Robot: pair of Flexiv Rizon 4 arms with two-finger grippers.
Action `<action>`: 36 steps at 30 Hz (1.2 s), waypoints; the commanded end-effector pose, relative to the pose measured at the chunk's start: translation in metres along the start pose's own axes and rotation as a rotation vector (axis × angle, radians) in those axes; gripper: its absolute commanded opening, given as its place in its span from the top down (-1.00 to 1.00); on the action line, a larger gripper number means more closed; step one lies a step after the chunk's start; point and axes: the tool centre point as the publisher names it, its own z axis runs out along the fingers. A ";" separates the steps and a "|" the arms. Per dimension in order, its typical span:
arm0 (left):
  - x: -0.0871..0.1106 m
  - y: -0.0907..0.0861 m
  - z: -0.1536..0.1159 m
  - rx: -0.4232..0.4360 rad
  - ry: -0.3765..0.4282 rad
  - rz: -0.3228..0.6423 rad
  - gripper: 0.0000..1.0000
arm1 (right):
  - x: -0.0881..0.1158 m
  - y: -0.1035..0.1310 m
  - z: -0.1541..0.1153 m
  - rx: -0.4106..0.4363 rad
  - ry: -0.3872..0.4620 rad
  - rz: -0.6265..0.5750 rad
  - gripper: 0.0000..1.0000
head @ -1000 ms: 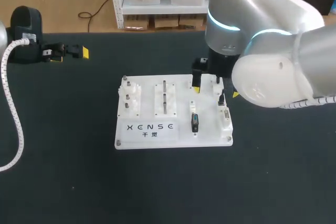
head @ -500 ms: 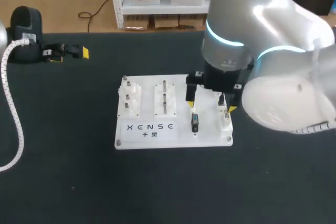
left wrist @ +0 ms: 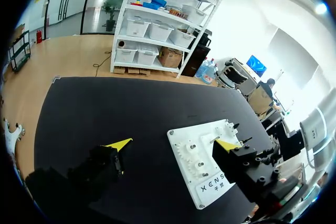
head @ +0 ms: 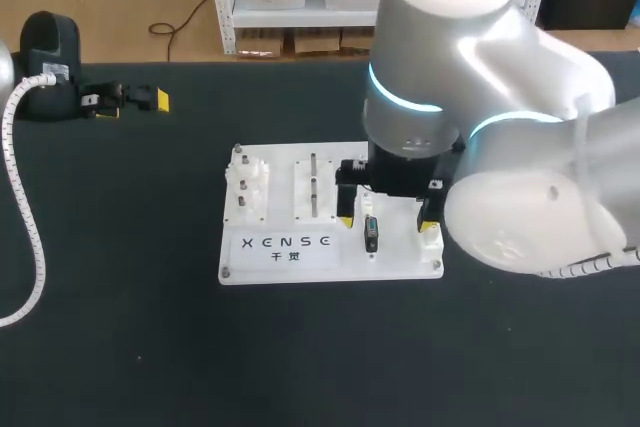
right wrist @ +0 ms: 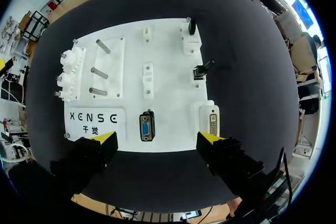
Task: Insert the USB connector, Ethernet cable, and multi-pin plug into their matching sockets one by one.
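The white board lies mid-table. A blue-faced multi-pin plug rests on its front part, also seen as a dark plug from above. A white multi-pin socket sits to its right. Farther back stand a black Ethernet connector and a dark USB connector. My right gripper hovers open above the board's front edge, its fingertips straddling the plug without touching. My left gripper stands open and empty at the table's far left, with the board ahead of it.
A white gear block and metal pegs occupy the board's left half. A printed label covers its front left. A corrugated white cable hose runs along the table's left side. The black tabletop surrounds the board.
My right arm has swung from the board's back edge toward its front, bringing the open gripper over the multi-pin plug. The left arm has not moved.
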 end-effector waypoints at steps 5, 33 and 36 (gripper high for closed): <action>0.000 0.000 0.000 0.000 0.000 0.000 -1.00 | 0.002 0.005 0.015 0.034 0.022 -0.010 -1.00; 0.000 0.000 0.000 0.000 0.000 0.000 -1.00 | -0.002 0.005 0.038 0.044 0.057 -0.041 0.47; 0.000 0.000 0.000 0.000 0.000 0.000 -1.00 | -0.003 0.005 0.038 0.044 0.056 -0.043 0.52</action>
